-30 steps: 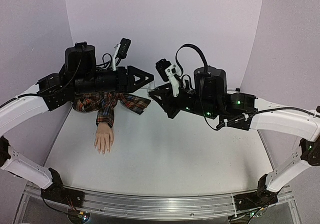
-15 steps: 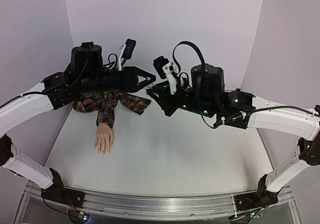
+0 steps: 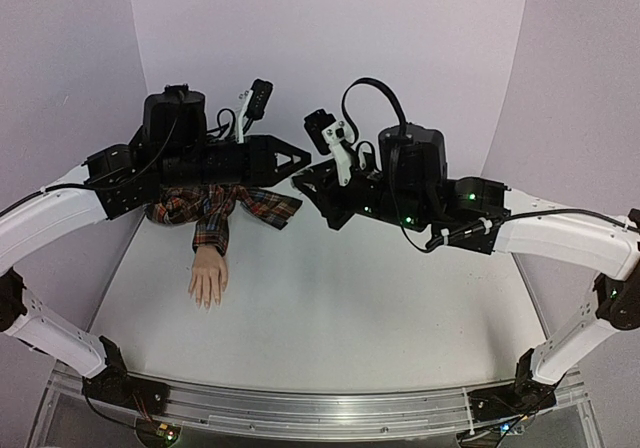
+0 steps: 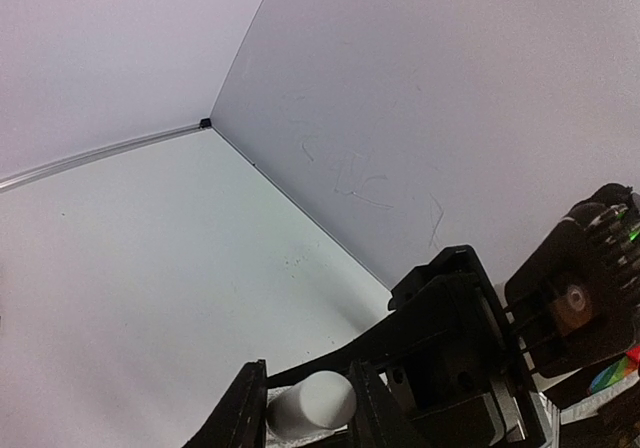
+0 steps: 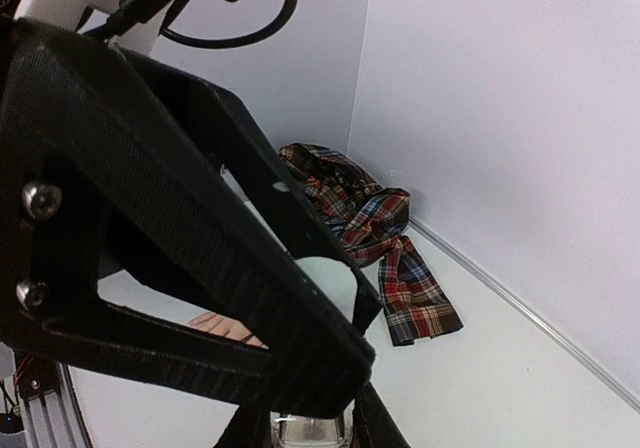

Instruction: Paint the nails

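Note:
The flesh-coloured mannequin hand (image 3: 208, 280) lies palm down at the table's left, with its plaid sleeve (image 3: 218, 208) running back under my left arm. The nails (image 3: 205, 303) are tiny at the fingertips pointing toward the near edge; no detail shows. My left gripper (image 3: 298, 158) is raised at mid-table and shut on a white cap (image 4: 312, 401). My right gripper (image 3: 312, 183) faces it tip to tip and is shut on a small clear bottle (image 5: 310, 430). I cannot tell whether the cap sits on the bottle. The hand (image 5: 225, 328) shows partly behind the left gripper's black finger (image 5: 180, 268) in the right wrist view.
White walls enclose the table on the back and both sides, with a corner seam (image 4: 204, 123). The loose plaid cloth (image 5: 385, 238) spreads along the back wall. A metal rail (image 3: 320, 408) runs along the near edge. Both arms span the table's middle above the surface.
My right gripper has moved left and slightly up toward the left gripper. My left gripper shifted a little right early on. The mannequin hand has not moved.

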Robot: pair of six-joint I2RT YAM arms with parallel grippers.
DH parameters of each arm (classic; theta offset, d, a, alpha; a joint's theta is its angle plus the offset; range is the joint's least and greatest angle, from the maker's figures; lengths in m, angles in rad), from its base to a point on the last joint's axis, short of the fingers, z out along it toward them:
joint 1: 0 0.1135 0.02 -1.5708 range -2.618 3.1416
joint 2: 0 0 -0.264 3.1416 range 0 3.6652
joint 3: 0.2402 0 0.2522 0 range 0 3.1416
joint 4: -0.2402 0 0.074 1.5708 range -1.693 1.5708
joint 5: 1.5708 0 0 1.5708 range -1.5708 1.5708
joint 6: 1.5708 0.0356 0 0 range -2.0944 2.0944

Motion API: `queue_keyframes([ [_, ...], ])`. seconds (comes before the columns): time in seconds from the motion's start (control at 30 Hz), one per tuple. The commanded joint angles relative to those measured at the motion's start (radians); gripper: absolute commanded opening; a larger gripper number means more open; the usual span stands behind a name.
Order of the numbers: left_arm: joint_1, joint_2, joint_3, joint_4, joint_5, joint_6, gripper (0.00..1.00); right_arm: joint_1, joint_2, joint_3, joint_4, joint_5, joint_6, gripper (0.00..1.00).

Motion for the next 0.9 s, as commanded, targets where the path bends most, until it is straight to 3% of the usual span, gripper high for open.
queue_keyframes([
  [0.0, -0.008, -0.007, 0.053, -0.032, -0.007, 0.012, 0.29, 0.006, 0.005, 0.069, 0.055, 0.018, 0.005, 0.0],
  [0.07, -0.008, -0.009, 0.053, -0.033, -0.008, 0.015, 0.26, 0.006, 0.007, 0.072, 0.052, 0.016, 0.003, 0.0],
  [0.2, -0.008, -0.012, 0.056, -0.032, 0.008, 0.027, 0.08, 0.006, 0.008, 0.075, 0.045, 0.004, 0.001, 0.0],
  [0.3, -0.008, -0.009, 0.054, -0.017, 0.11, 0.057, 0.01, 0.005, -0.009, 0.064, 0.048, -0.042, 0.004, 0.0],
  [0.37, -0.008, -0.006, 0.049, 0.011, 0.268, 0.087, 0.0, -0.018, -0.031, 0.056, 0.05, -0.236, 0.016, 0.0],
  [0.53, -0.008, 0.02, 0.063, 0.061, 0.704, 0.14, 0.0, -0.069, -0.026, 0.078, 0.089, -0.998, 0.073, 0.0],
  [0.6, -0.008, 0.016, 0.027, 0.186, 0.907, 0.102, 0.0, -0.069, 0.01, 0.108, 0.144, -1.183, 0.173, 0.0],
  [0.7, -0.008, -0.005, -0.032, 0.388, 1.045, 0.007, 0.0, -0.069, 0.057, 0.154, 0.158, -1.305, 0.236, 0.0],
  [0.87, -0.008, -0.033, -0.035, 0.354, 1.029, 0.023, 0.0, -0.078, 0.022, 0.093, 0.18, -1.251, 0.21, 0.0],
])
